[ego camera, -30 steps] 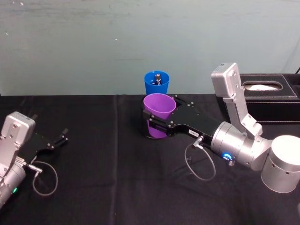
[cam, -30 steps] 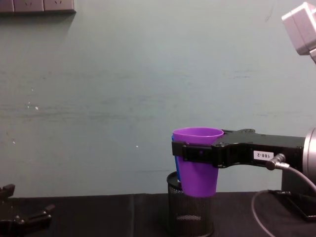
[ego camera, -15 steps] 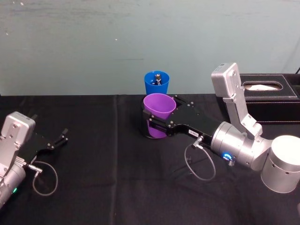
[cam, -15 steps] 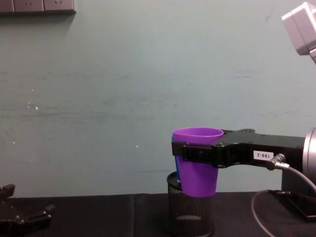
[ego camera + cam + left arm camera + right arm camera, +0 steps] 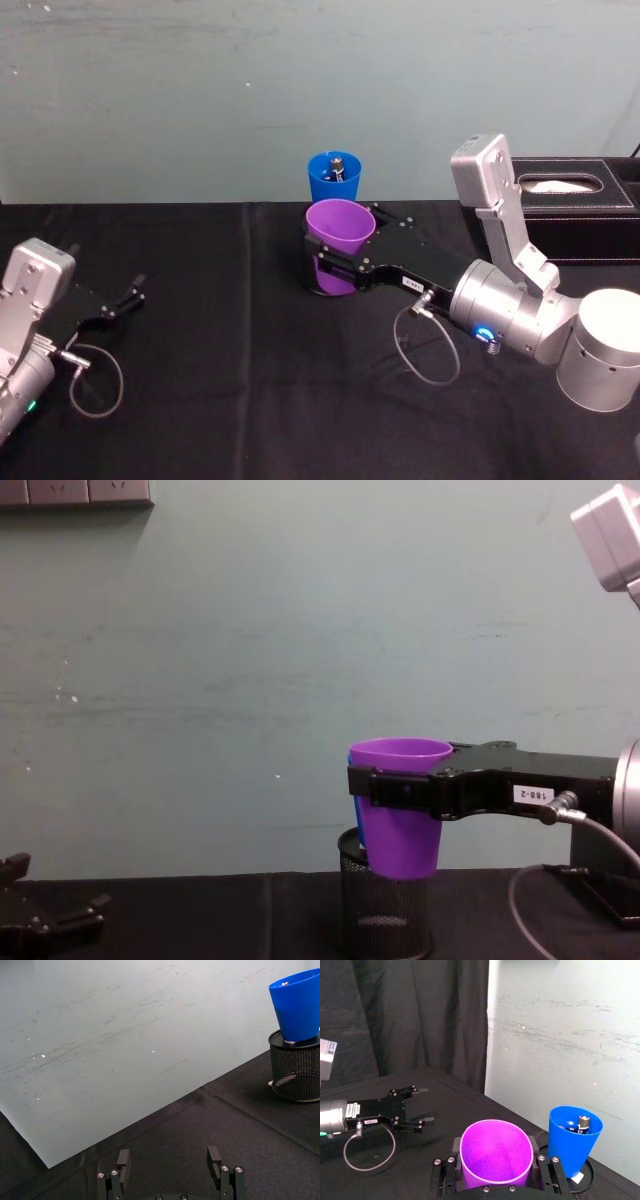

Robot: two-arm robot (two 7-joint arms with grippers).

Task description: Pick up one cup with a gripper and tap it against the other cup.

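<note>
Purple cup [image 5: 340,228] in right gripper [image 5: 325,262]; wrist reveals blue cup's [image 5: 574,1141] battery [image 5: 583,1124].

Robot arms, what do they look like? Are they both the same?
Nearly. Both are silver with round joints and a looped grey cable. The right claw is long, flat and black, with a small white numbered label, and a blue ring light glows behind it. The left claw is black too, with thin fingers.
</note>
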